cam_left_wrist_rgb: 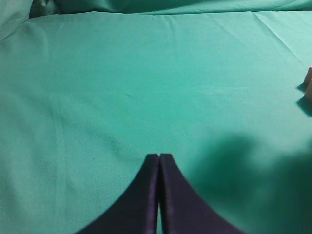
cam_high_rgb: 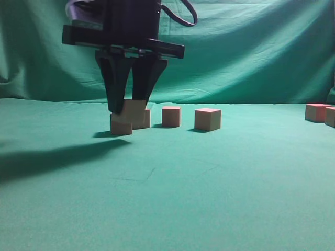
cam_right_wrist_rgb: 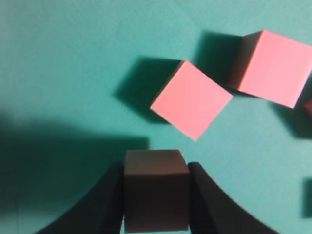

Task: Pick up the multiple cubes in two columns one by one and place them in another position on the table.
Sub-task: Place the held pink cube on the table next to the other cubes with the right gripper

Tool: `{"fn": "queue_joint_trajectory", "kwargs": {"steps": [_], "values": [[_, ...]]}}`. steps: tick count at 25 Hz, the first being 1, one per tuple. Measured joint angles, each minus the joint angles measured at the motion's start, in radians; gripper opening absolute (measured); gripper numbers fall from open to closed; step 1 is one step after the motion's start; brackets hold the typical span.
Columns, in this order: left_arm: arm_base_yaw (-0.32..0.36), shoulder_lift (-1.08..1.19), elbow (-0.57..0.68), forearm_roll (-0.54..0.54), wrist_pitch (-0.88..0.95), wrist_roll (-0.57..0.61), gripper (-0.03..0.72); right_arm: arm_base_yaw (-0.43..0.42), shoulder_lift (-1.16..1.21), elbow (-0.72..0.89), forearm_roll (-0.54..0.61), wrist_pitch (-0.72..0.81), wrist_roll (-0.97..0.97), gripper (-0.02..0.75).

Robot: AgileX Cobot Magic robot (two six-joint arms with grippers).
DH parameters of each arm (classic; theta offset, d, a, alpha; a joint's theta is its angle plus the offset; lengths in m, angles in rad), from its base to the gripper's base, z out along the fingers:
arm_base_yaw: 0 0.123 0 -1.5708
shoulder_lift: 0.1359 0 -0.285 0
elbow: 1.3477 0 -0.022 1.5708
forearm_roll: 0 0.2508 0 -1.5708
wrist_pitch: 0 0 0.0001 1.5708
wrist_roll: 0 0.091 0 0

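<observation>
My right gripper (cam_high_rgb: 129, 107) has reached down at the left of the exterior view and is shut on one cube (cam_high_rgb: 135, 111). In the right wrist view that cube (cam_right_wrist_rgb: 156, 187) looks dark, pinched between both fingers (cam_right_wrist_rgb: 109, 195). It hangs low over the green table (cam_high_rgb: 167, 198); I cannot tell whether it touches. Another cube (cam_high_rgb: 121, 127) lies just behind it, and two more (cam_high_rgb: 171, 116) (cam_high_rgb: 207, 119) stand to the right. Two pink-topped cubes (cam_right_wrist_rgb: 191, 100) (cam_right_wrist_rgb: 272, 68) lie ahead of the right jaws. My left gripper (cam_left_wrist_rgb: 159, 156) is shut over bare cloth.
Two cubes (cam_high_rgb: 316, 112) sit at the far right edge of the exterior view. Slivers of cubes (cam_left_wrist_rgb: 308, 83) show at the right edge of the left wrist view. A green backdrop (cam_high_rgb: 235, 52) hangs behind the table.
</observation>
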Motion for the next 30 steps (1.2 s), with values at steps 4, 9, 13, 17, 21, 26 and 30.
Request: {"fn": "queue_joint_trajectory", "kwargs": {"steps": [4,9,13,17,21,26,30], "values": [[0.000,0.000,0.000,0.000,0.000,0.000,0.000,0.000,0.022,-0.004,-0.013,-0.004,0.022,0.272],[0.000,0.000,0.000,0.000,0.000,0.000,0.000,0.000,0.042,-0.010,-0.017,-0.022,0.029,0.272],[0.000,0.000,0.000,0.000,0.000,0.000,0.000,0.000,0.049,-0.010,-0.021,-0.037,0.030,0.272],[0.000,0.000,0.000,0.000,0.000,0.000,0.000,0.000,0.049,-0.010,-0.048,-0.039,0.030,0.272],[0.000,0.000,0.000,0.000,0.000,0.000,0.000,0.000,0.049,-0.010,-0.054,-0.039,0.037,0.272],[0.000,0.000,0.000,0.000,0.000,0.000,0.000,0.000,0.049,-0.010,-0.054,-0.039,0.045,0.272],[0.000,0.000,0.000,0.000,0.000,0.000,0.000,0.000,0.049,-0.010,-0.054,-0.039,0.055,0.272]]}}
